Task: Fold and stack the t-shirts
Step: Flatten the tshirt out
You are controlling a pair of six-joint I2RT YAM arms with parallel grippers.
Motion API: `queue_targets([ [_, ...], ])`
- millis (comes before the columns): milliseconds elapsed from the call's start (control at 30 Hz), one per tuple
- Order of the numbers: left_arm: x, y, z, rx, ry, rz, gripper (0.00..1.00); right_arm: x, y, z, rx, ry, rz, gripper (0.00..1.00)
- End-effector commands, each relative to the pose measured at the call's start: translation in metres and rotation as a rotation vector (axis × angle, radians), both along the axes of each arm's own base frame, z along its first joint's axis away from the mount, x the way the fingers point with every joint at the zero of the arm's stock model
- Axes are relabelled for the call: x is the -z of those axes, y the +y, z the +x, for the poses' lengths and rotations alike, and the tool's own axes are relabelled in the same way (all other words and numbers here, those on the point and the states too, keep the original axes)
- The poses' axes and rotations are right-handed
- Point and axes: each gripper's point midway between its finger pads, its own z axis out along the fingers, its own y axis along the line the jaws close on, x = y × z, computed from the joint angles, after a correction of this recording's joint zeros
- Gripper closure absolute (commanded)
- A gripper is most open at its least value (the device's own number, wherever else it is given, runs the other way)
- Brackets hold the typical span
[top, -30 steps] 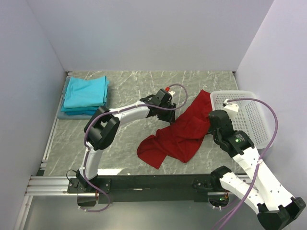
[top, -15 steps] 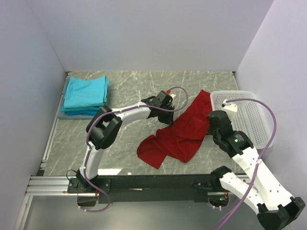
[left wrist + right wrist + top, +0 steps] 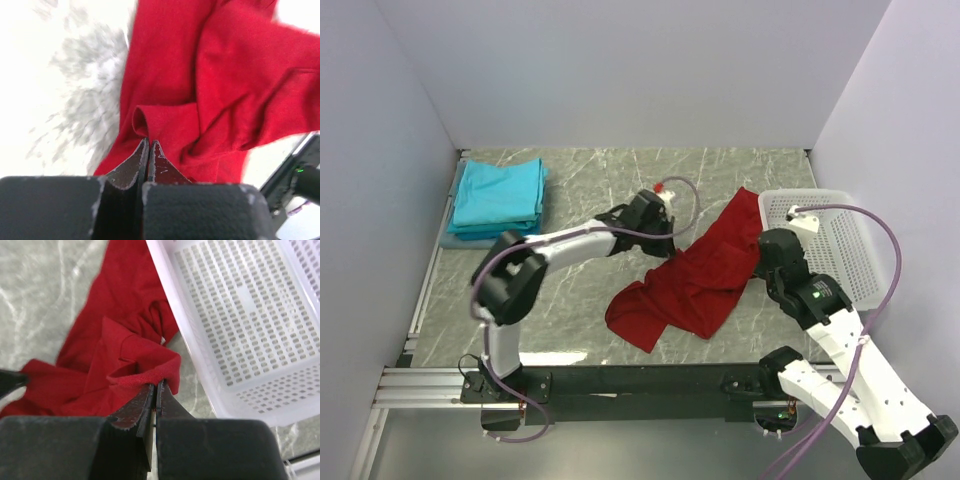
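Now my left hand (image 3: 149,144) and right hand (image 3: 157,388) clamp the red t-shirt (image 3: 698,282) at ten and three o'clock, to spread it.

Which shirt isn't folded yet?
The red shirt, crumpled mid-table, pinched by the left gripper and right gripper; the teal shirts sit folded, stacked far left.

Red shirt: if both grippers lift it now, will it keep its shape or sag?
Probably floppy: the red shirt lies crumpled in folds, so it should sag between the left gripper and right gripper, each pinching only a fold. Likely light: thin cloth bunches at the tips.
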Motion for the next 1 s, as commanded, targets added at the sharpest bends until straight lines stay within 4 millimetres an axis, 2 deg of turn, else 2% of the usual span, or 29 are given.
queue_targets([
  [0, -0.11, 0.022, 0.042, -0.186, -0.244, -0.177, 1.0, -0.059, -0.004, 0.016, 0.045, -0.196, 0.051, 1.0],
  [33, -0.108, 0.04, 0.048, -0.237, -0.254, -0.168, 1.0, -0.068, -0.005, 0.018, 0.05, -0.222, 0.053, 1.0],
  [67, -0.135, 0.054, 0.048, -0.281, -0.303, -0.203, 1.0, -0.082, -0.006, 0.02, 0.058, -0.257, 0.058, 1.0],
  [100, -0.145, 0.065, 0.049, -0.316, -0.332, -0.209, 1.0, -0.094, -0.01, 0.022, 0.076, -0.288, 0.052, 1.0],
  [133, -0.164, 0.086, 0.048, -0.377, -0.382, -0.22, 0.99, -0.111, -0.011, 0.024, 0.083, -0.326, 0.058, 1.0],
  [167, -0.176, 0.096, 0.047, -0.403, -0.418, -0.228, 0.99, -0.121, -0.012, 0.025, 0.088, -0.35, 0.058, 1.0],
  [200, -0.188, 0.105, 0.044, -0.425, -0.448, -0.237, 0.99, -0.134, -0.014, 0.027, 0.089, -0.383, 0.05, 1.0],
  [233, -0.21, 0.125, 0.04, -0.485, -0.507, -0.25, 0.99, -0.155, -0.015, 0.027, 0.092, -0.429, 0.058, 1.0],
  [300, -0.233, 0.146, 0.032, -0.544, -0.557, -0.268, 1.0, -0.182, -0.018, 0.026, 0.084, -0.495, 0.049, 1.0],
  [333, -0.255, 0.165, 0.025, -0.601, -0.608, -0.294, 0.99, -0.206, -0.021, 0.023, 0.086, -0.546, 0.059, 1.0],
  [400, -0.276, 0.183, 0.015, -0.64, -0.66, -0.314, 0.99, -0.233, -0.023, 0.019, 0.062, -0.607, 0.045, 1.0],
  [433, -0.298, 0.2, 0.005, -0.679, -0.71, -0.343, 0.99, -0.257, -0.023, 0.013, 0.047, -0.66, 0.063, 1.0],
  [500, -0.316, 0.215, -0.005, -0.705, -0.748, -0.371, 0.99, -0.284, -0.023, 0.005, 0.01, -0.726, 0.059, 1.0],
  [533, -0.332, 0.227, -0.016, -0.722, -0.787, -0.396, 0.99, -0.305, -0.021, -0.003, -0.022, -0.78, 0.077, 1.0],
  [600, -0.35, 0.245, -0.026, -0.765, -0.823, -0.419, 0.99, -0.329, -0.021, -0.014, -0.061, -0.837, 0.069, 1.0],
  [633, -0.367, 0.258, -0.038, -0.782, -0.855, -0.443, 0.99, -0.351, -0.024, -0.026, -0.072, -0.887, 0.08, 1.0],
  [700, -0.392, 0.275, -0.053, -0.809, -0.896, -0.486, 0.99, -0.368, -0.024, -0.036, -0.113, -0.92, 0.067, 1.0],
  [733, -0.406, 0.286, -0.065, -0.814, -0.929, -0.513, 0.99, -0.387, -0.028, -0.05, -0.118, -0.97, 0.077, 1.0],
  [767, -0.415, 0.292, -0.073, -0.815, -0.946, -0.53, 0.99, -0.394, -0.027, -0.055, -0.139, -0.982, 0.065, 1.0],
  [800, -0.433, 0.3, -0.084, -0.81, -0.976, -0.568, 0.99, -0.402, -0.028, -0.059, -0.15, -0.998, 0.063, 1.0],
  [833, -0.444, 0.309, -0.096, -0.806, -1.001, -0.588, 0.99, -0.421, -0.033, -0.075, -0.157, -1.049, 0.074, 1.0],
  [867, -0.454, 0.314, -0.104, -0.799, -1.018, -0.607, 0.99, -0.428, -0.033, -0.082, -0.176, -1.066, 0.068, 1.0],
  [900, -0.472, 0.325, -0.121, -0.786, -1.054, -0.641, 0.99, -0.444, -0.034, -0.098, -0.206, -1.113, 0.073, 1.0],
  [967, -0.489, 0.336, -0.137, -0.782, -1.085, -0.675, 0.99, -0.461, -0.035, -0.115, -0.236, -1.165, 0.08, 1.0],
])
